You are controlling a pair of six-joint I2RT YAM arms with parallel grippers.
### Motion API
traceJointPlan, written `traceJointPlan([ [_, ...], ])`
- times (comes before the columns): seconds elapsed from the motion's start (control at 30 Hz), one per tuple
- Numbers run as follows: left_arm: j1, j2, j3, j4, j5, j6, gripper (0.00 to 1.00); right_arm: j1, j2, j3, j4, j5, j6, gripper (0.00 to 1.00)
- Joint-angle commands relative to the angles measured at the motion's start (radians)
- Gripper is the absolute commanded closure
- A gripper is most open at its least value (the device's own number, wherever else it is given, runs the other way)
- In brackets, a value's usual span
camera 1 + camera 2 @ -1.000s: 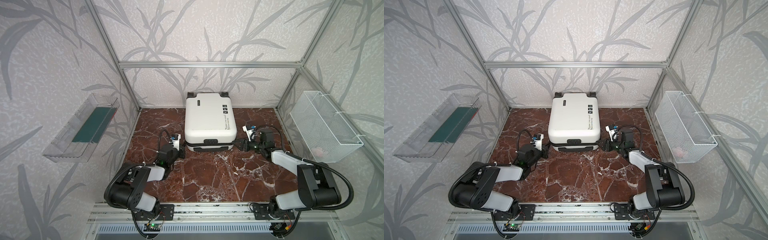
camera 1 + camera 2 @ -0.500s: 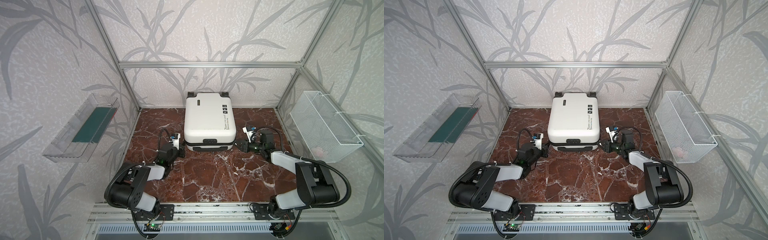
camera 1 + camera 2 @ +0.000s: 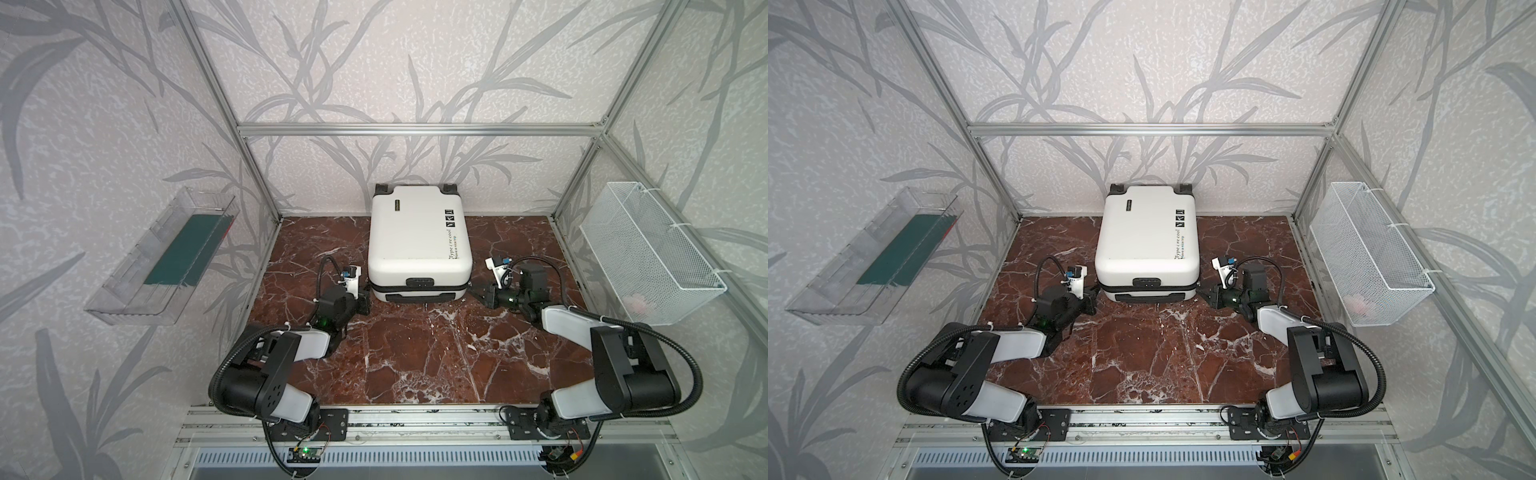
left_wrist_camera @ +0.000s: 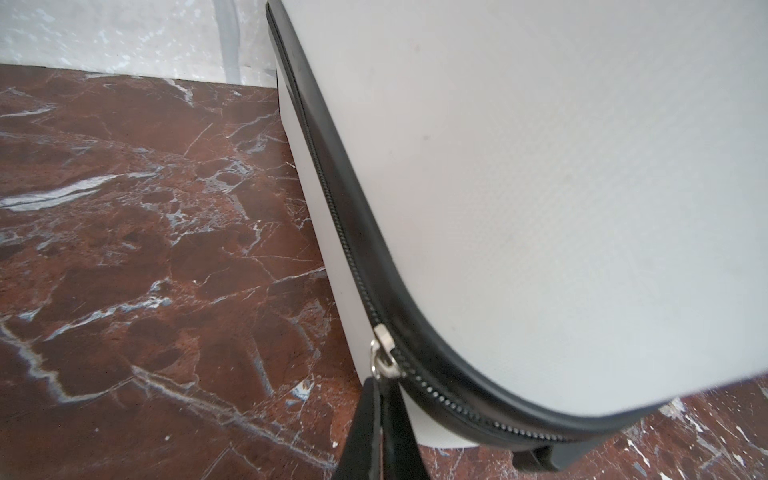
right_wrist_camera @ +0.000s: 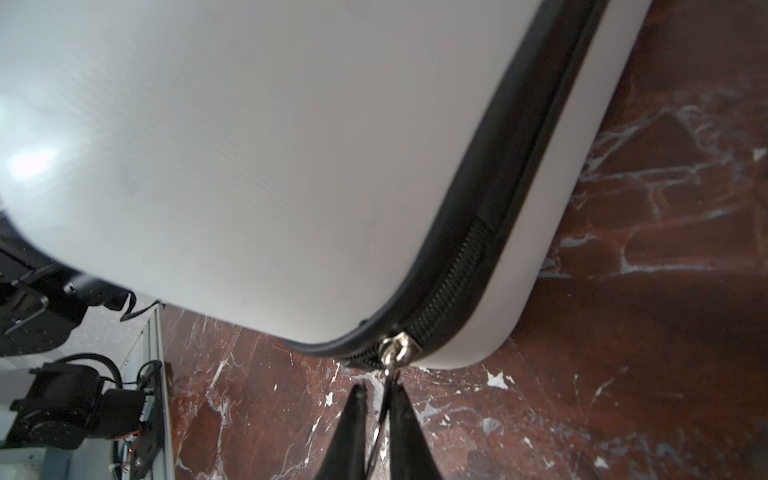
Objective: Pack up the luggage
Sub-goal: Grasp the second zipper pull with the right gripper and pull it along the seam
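Early: luggage (image 3: 417,237) closed, left gripper (image 4: 379,388) clamped on left pull (image 4: 384,353), right gripper (image 5: 379,390) on right pull (image 5: 397,347), unzip likely next; bin (image 3: 133,309), basket (image 3: 648,257) not emptied

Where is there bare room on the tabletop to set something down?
Free: the wide middle stretch of tabletop between the suitcase front and the near rail; also the back strips either side of the suitcase. Crowded: its front corners, where the left tool and right tool each pinch a zipper pull.
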Motion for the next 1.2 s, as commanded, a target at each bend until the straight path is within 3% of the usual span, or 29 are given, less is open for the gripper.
traceJointPlan([
  [0.0, -0.001, -0.002, 0.044, 0.069, 0.011, 0.016, 1.00, 0.002, -0.045, -0.025, -0.002, 0.003, 0.006, 1.00],
  [0.23, -0.002, -0.001, 0.049, 0.074, 0.024, 0.011, 1.00, 0.013, -0.101, -0.041, -0.049, 0.040, 0.008, 1.00],
  [0.53, -0.004, -0.002, 0.058, 0.078, 0.048, -0.008, 1.00, 0.198, -0.254, -0.054, -0.243, 0.277, -0.092, 1.00],
  [0.93, -0.031, 0.008, 0.038, 0.097, 0.039, -0.009, 1.00, 0.346, -0.196, -0.100, -0.078, 0.306, 0.020, 1.00],
  [1.17, -0.033, -0.002, 0.029, 0.093, 0.031, -0.004, 1.00, 0.349, -0.227, -0.153, 0.014, 0.320, 0.082, 1.00],
])
